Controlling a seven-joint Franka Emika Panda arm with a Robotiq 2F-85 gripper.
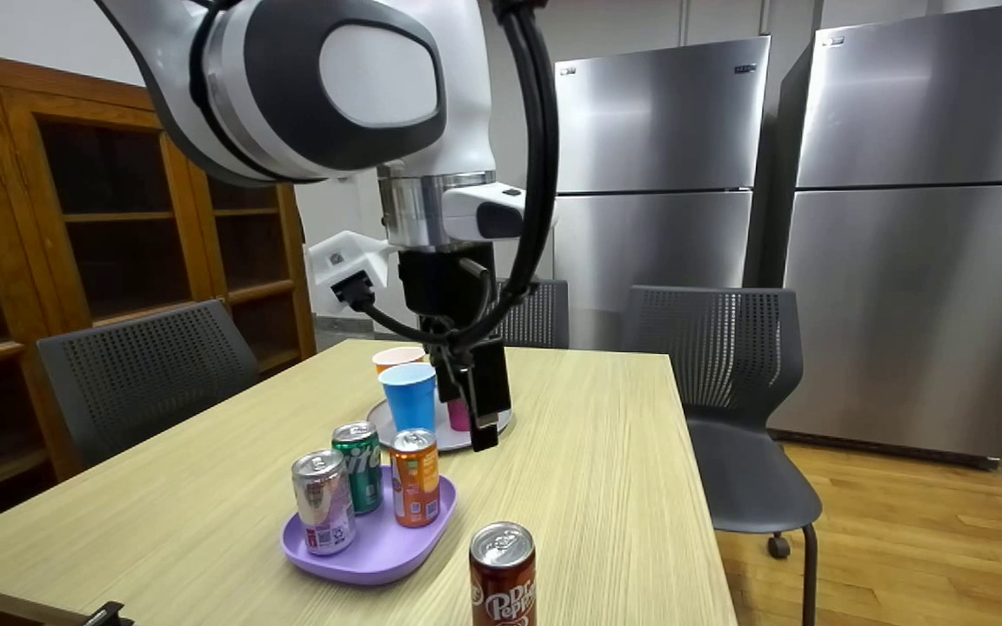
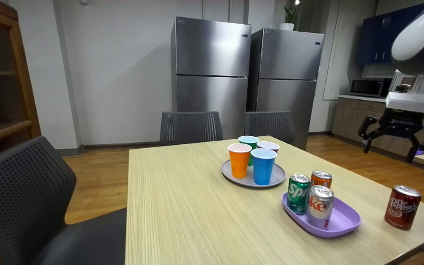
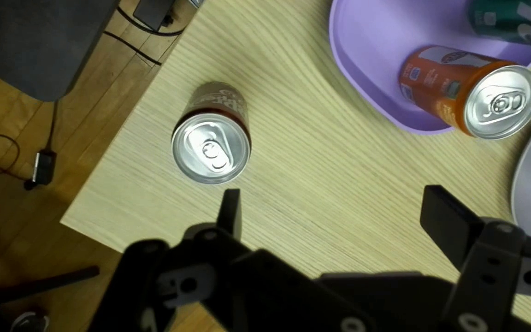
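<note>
My gripper (image 3: 333,192) stands open above the table with nothing between its fingers; in an exterior view the gripper (image 2: 388,154) also shows spread jaws. Nearest in the wrist view is a Dr Pepper can (image 3: 211,138), upright on the table beyond the left fingertip and apart from it. A purple tray (image 3: 367,69) lies farther to the right. On it stand an orange can (image 3: 450,83), a green Sprite can (image 3: 514,20) and a silver Diet Coke can (image 2: 320,209). In the wrist view the Diet Coke can is out of frame.
Behind the tray, a grey plate (image 2: 248,181) bears an orange cup (image 2: 239,162), a blue cup (image 2: 262,167), a green cup and a dark pink one. Chairs (image 1: 710,348) stand around the table (image 2: 182,206). Two steel fridges and a wooden cabinet (image 1: 110,209) line the walls.
</note>
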